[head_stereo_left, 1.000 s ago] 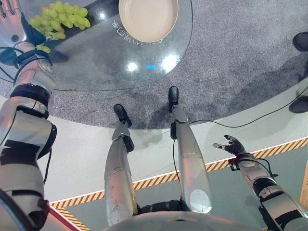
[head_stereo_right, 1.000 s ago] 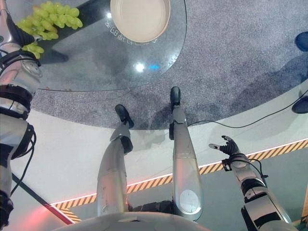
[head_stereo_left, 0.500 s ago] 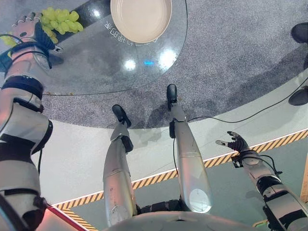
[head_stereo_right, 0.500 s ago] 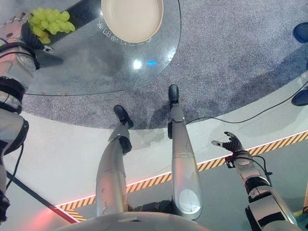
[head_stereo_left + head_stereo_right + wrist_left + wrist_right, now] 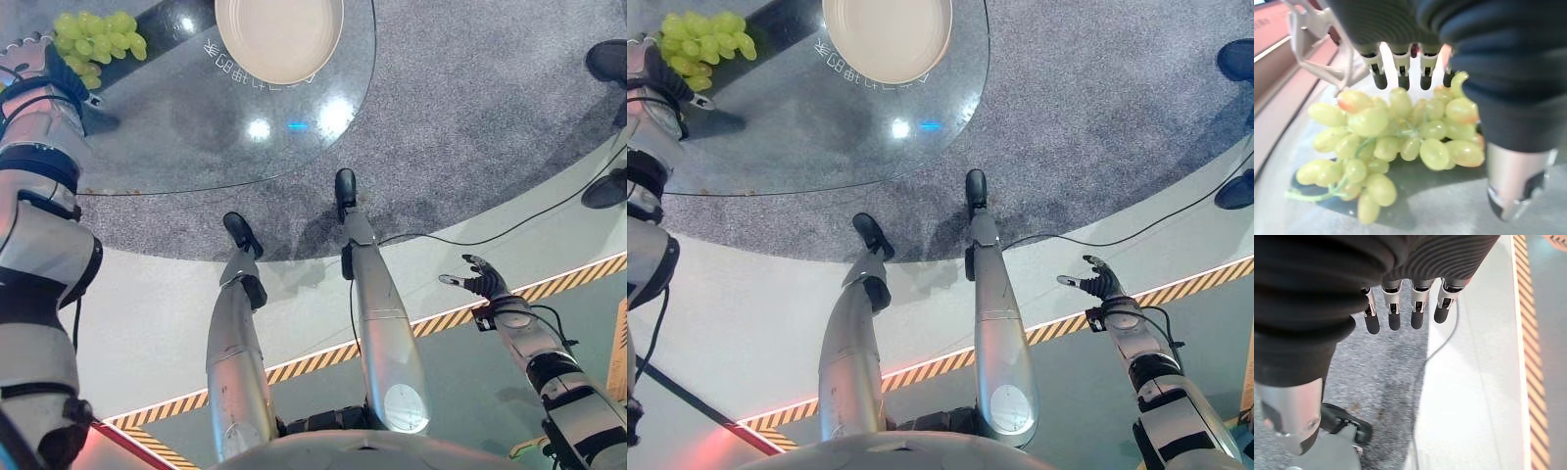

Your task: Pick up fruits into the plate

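A bunch of green grapes (image 5: 93, 34) lies at the far left of the round glass table (image 5: 196, 127). A beige plate (image 5: 279, 34), with nothing on it, sits to their right at the table's far side. My left hand (image 5: 32, 59) is at the grapes' left edge. Seen from the left wrist, the grapes (image 5: 1396, 139) lie just under its straight fingers (image 5: 1400, 73), with the thumb (image 5: 1513, 181) beside the bunch; the hand is open. Low at my right side, my right hand (image 5: 480, 286) hangs open over the floor.
The table stands on grey carpet. A person's dark shoes (image 5: 607, 64) show at the right edge. A yellow-black striped line (image 5: 323, 360) crosses the floor near me.
The whole view has shifted left. My left hand has come closer to the grapes. The right hand has hardly moved.
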Robot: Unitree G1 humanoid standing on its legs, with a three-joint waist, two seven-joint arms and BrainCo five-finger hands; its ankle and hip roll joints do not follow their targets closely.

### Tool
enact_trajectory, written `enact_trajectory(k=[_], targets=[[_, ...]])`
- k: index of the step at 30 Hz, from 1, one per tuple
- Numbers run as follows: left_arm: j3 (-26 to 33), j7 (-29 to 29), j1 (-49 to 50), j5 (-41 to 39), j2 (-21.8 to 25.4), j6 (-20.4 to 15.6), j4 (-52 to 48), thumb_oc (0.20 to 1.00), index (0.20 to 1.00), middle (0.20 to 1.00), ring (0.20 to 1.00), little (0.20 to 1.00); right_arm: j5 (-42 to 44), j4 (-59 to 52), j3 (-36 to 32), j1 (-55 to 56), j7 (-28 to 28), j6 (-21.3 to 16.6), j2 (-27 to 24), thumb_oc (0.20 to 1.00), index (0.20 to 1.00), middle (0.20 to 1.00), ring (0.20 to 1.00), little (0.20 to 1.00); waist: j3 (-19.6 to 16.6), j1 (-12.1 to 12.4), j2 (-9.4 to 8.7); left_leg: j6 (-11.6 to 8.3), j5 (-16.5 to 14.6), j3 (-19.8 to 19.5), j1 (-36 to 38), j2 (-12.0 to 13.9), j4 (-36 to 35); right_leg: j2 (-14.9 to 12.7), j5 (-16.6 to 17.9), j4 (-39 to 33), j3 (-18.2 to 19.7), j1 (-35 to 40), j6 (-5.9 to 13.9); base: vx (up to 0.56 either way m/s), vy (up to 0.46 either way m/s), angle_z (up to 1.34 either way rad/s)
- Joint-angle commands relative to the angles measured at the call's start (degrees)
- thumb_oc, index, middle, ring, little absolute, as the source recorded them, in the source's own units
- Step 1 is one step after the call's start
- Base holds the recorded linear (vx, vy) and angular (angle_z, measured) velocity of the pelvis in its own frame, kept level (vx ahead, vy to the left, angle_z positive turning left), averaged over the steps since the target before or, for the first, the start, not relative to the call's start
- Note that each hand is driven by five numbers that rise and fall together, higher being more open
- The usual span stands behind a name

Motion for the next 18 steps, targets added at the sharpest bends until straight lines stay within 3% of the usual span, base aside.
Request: enact_trajectory(k=[1, 3, 4, 5, 6, 18], targets=[[2.66, 1.34, 4.71, 3.31, 1.94, 4.13, 6.57, 1.0, 1.0, 1.0, 1.0, 1.0, 2.72, -1.63, 1.79, 2.84, -0.92, -0.41, -1.98, 1.0, 1.0, 1.0, 1.0, 1.0, -1.1, 0.11, -3.72, 0.23, -6.36, -1.28, -1.64, -4.4, 3.3, 3.92, -4.94, 1.32, 0.74, 0.97, 0.31, -0.01, -0.049, 0.01], [3.16, 2.46, 4.96, 3.75, 1.67, 4.68, 7.31, 1.0, 1.0, 1.0, 1.0, 1.0, 3.35, -1.86, 2.15, 1.94, -1.19, -0.73, -1.93, 1.0, 1.0, 1.0, 1.0, 1.0, -1.1, 0.19, -4.3, 0.12, -6.34, -1.74, -1.98, -4.35, 3.22, 4.23, -4.69, 1.14, 0.77, 0.76, 0.22, -0.01, -0.072, 0.03], [4.03, 3.93, 5.32, 3.91, 1.4, 4.72, 7.68, 0.718, 0.718, 0.718, 0.718, 0.718, 4.08, -2.78, 2.56, 1.14, -1.83, -0.4, -1.76, 1.0, 1.0, 1.0, 1.0, 1.0, -1.1, 0.29, -5.04, 0.05, -6.35, -2.14, -2.31, -4.28, 3.01, 4.62, -4.51, 0.78, 0.79, 0.68, 0.12, -0.01, -0.091, 0.01], [4.08, 4.12, 5.3, 3.83, 1.33, 4.82, 7.68, 0.545, 0.545, 0.545, 0.545, 0.545, 4.27, -2.82, 2.63, 0.98, -1.86, -0.4, -1.72, 1.0, 1.0, 1.0, 1.0, 1.0, -1.1, 0.32, -5.14, 0.05, -6.35, -2.21, -2.36, -4.25, 2.98, 4.68, -4.49, 0.79, 0.78, 0.64, 0.11, -0.02, -0.106, -0.05], [4.4, 5.21, 5.46, 3.79, 1.14, 4.38, 7.64, 0.2, 0.2, 0.2, 0.2, 0.2, 4.89, -3.22, 2.72, 0.55, -1.81, -0.15, -1.67, 1.0, 1.0, 1.0, 1.0, 1.0, -1.1, 0.45, -5.58, -0.01, -6.46, -2.53, -2.63, -4.21, 3.06, 4.81, -4.48, 0.84, 0.69, 0.54, 0.15, -0.01, -0.057, -0.08], [5.65, 6.88, 7.9, 1.49, 0.42, 3.53, 6.87, 0.2, 0.2, 0.2, 0.2, 0.2, 5.17, -6.2, 3.31, 0.38, -2.48, -0.77, -1.47, 1.0, 1.0, 1.0, 1.0, 1.0, -1.1, 0.58, -6.53, -0.26, -6.3, -2.75, -1.52, -4.32, 1.96, 5.08, -4.24, -0.37, 0.34, 1.87, 0.31, 0.0, -0.007, -0.01]])
